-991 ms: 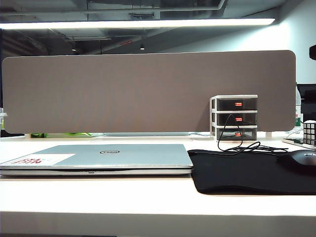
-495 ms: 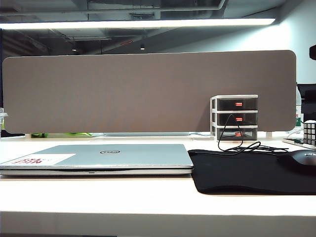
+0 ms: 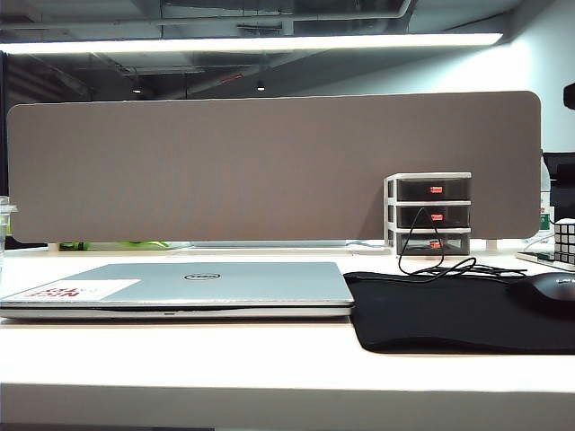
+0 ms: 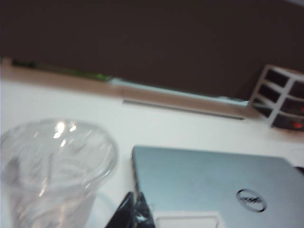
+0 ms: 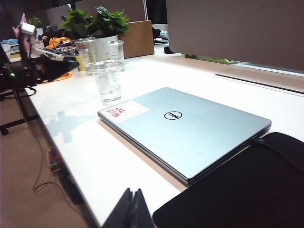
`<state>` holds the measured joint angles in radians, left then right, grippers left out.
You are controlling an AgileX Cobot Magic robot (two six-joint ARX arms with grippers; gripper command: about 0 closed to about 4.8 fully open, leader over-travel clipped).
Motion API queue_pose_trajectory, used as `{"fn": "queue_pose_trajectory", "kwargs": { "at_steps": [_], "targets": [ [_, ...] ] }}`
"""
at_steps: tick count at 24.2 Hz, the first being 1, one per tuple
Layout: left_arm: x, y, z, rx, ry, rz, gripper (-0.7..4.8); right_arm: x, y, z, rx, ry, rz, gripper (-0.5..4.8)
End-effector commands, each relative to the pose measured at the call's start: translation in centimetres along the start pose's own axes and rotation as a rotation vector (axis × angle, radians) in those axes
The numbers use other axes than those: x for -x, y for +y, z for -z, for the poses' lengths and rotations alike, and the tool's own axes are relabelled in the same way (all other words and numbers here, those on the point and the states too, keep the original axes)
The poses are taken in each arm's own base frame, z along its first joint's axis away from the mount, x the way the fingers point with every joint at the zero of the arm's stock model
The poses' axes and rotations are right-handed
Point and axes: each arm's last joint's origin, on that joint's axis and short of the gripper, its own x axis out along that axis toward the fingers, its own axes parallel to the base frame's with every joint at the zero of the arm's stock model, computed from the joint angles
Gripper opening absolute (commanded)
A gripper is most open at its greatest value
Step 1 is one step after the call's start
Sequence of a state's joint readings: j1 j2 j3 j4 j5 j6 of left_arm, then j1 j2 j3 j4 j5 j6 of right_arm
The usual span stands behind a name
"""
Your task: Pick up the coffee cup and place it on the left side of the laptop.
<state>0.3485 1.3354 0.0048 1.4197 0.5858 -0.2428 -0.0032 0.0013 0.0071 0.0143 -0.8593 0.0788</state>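
The coffee cup [image 4: 52, 166], clear plastic with no lid, stands upright on the white desk just off the laptop's sticker corner [image 5: 108, 80]. In the exterior view only a sliver of the cup [image 3: 4, 224] shows at the left edge. The silver Dell laptop [image 3: 225, 283] [image 4: 213, 185] [image 5: 190, 128] lies closed and flat. My left gripper [image 4: 134, 211] is shut, its tips together beside the cup and holding nothing. My right gripper [image 5: 135, 209] is shut and empty above the desk's front edge, near the mouse mat. Neither gripper appears in the exterior view.
A black mouse mat [image 3: 449, 310] with a mouse [image 3: 546, 289] lies right of the laptop. Behind it stand a small drawer unit [image 3: 429, 214], a cable and a puzzle cube [image 3: 564, 241]. A brown divider [image 3: 269, 166] closes the back. Two more clear cups [image 5: 102, 50] and plants [image 5: 95, 21] stand beyond the coffee cup.
The whole exterior picture has shifted very slightly to the right. The laptop, the mat and the sliver of cup at the edge keep their places.
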Motion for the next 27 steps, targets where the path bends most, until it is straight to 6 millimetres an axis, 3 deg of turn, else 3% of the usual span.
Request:
{"fn": "queue_pose_trajectory", "kwargs": {
  "at_steps": [1, 15, 27],
  "targets": [
    [0.1, -0.5, -0.8, 0.03, -0.03, 0.04, -0.05, 0.0, -0.1, 0.0, 0.013, -0.013, 0.029, -0.01],
    [1.4, -2.1, -2.4, 0.016, -0.037, 0.011, -0.05, 0.0, -0.4, 0.0, 0.012, -0.021, 0.13, -0.01],
    [5.2, -4.1, -2.8, -0.053, -0.037, -0.154, -0.05, 0.1, -0.8, 0.0, 0.009, -0.029, 0.257, -0.01]
  ]
}}
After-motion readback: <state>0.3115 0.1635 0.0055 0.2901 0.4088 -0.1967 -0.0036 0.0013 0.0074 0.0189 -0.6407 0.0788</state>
